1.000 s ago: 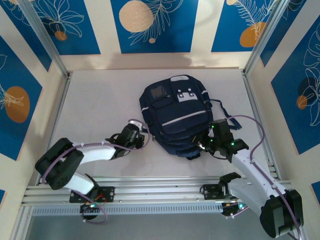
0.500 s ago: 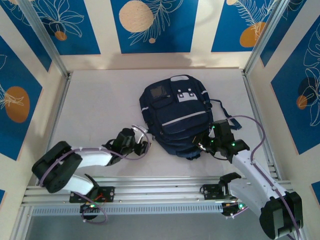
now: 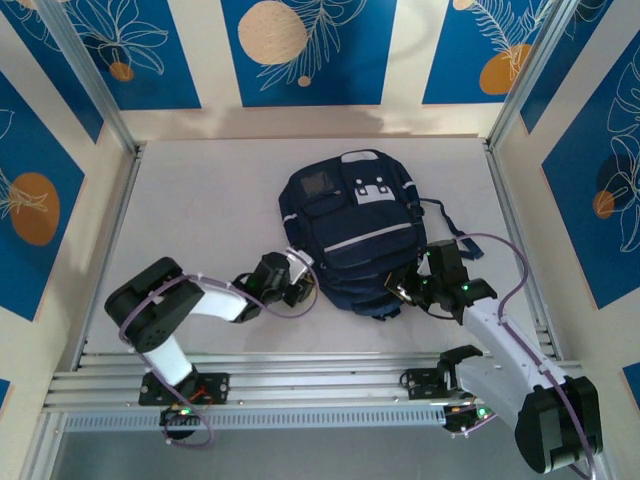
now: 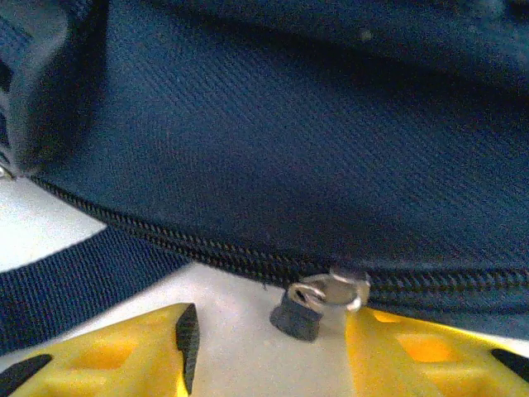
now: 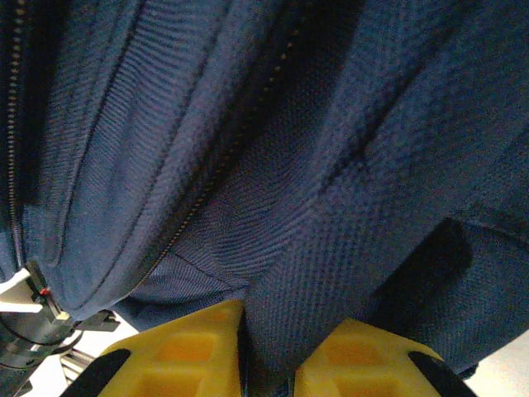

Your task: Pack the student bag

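Observation:
The student bag (image 3: 350, 230), a navy backpack with white patches, lies flat in the middle of the table. My left gripper (image 3: 303, 288) sits at the bag's lower left edge. In the left wrist view its jaws (image 4: 273, 339) stand open on the table. A small dark zipper pull (image 4: 299, 314) on a metal slider (image 4: 340, 289) lies between them, close to the right finger. My right gripper (image 3: 403, 290) is at the bag's lower right corner. In the right wrist view it (image 5: 269, 347) is shut on a fold of the bag's navy fabric (image 5: 331, 207).
The grey table (image 3: 200, 210) has free room to the left of the bag. A dark strap (image 3: 440, 215) trails off the bag's right side. Metal frame rails (image 3: 300, 365) run along the near edge, and upright posts stand at both sides.
My left gripper has swung right, up to the bag's lower left edge, and its jaws have gone from shut to open. The right gripper keeps its hold on the fabric.

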